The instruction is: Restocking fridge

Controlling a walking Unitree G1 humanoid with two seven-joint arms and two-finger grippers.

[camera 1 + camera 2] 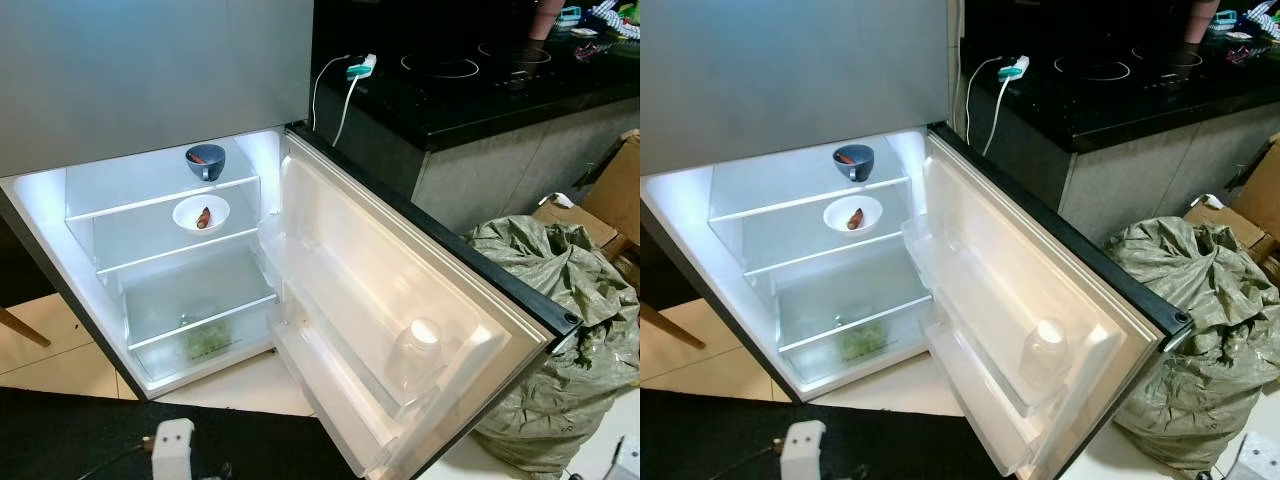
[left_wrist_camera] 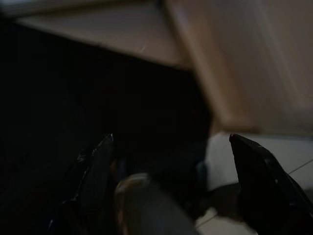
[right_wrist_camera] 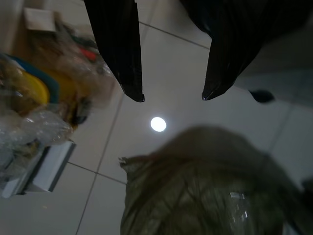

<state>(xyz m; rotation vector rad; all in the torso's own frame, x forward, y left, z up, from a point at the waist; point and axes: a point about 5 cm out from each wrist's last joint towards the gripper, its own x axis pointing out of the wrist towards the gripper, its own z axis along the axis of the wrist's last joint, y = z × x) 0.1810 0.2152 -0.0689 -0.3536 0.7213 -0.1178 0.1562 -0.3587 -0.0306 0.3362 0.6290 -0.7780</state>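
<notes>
Pale floor tiles lie under the right gripper, which hangs with its two black fingers parted and nothing between them, just above the crumpled olive-green plastic sack slumped beside the open white fridge door. The left gripper hangs in shade, fingers likewise apart, with a blurred rounded object close in front that cannot be identified. Ahead and below the head camera stands the lit fridge compartment: a dark blue cup on the top glass shelf, a white bowl on the shelf below, a clear bottle in the door rack. Judging by position, the right arm is nearer the sack, the left nearer the shelves.
</notes>
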